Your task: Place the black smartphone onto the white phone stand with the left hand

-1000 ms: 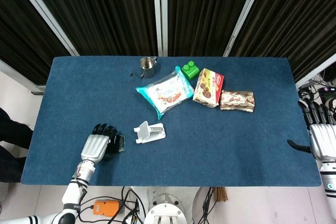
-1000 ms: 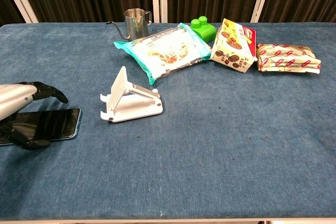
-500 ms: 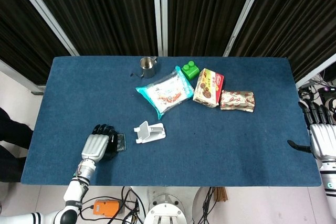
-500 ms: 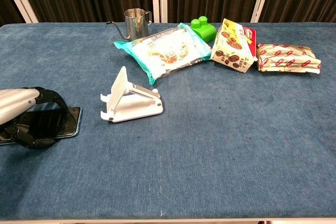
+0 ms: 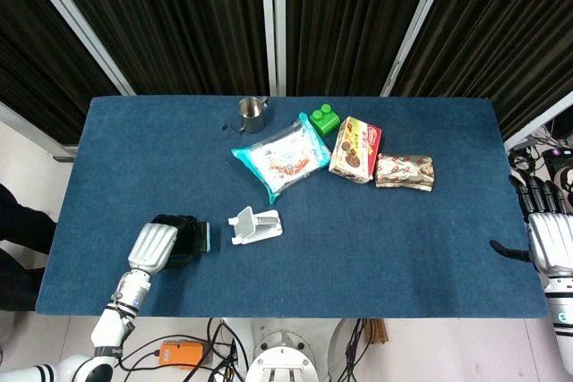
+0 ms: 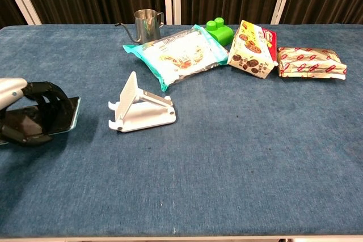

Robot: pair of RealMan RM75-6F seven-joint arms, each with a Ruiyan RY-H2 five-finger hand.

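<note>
The black smartphone (image 6: 39, 120) with a teal edge is lifted off the blue cloth, held in my left hand (image 6: 25, 114) whose fingers wrap around it at the table's front left. From the head view the left hand (image 5: 161, 241) covers most of the smartphone (image 5: 199, 237). The white phone stand (image 6: 140, 110) stands on the cloth just right of the phone, its back plate tilted up; it shows in the head view as the phone stand (image 5: 254, 224). My right hand (image 5: 544, 234) hangs open off the table's right edge, holding nothing.
At the back stand a steel pitcher (image 6: 146, 24), a teal snack bag (image 6: 178, 54), a green block (image 6: 218, 30), a cookie box (image 6: 254, 47) and a red-and-white packet (image 6: 311, 62). Blue cloth (image 6: 238, 157) covers the table.
My left hand closed its fingers around the smartphone and raised it off the cloth, tilting it. The stand and the right hand have not moved.
</note>
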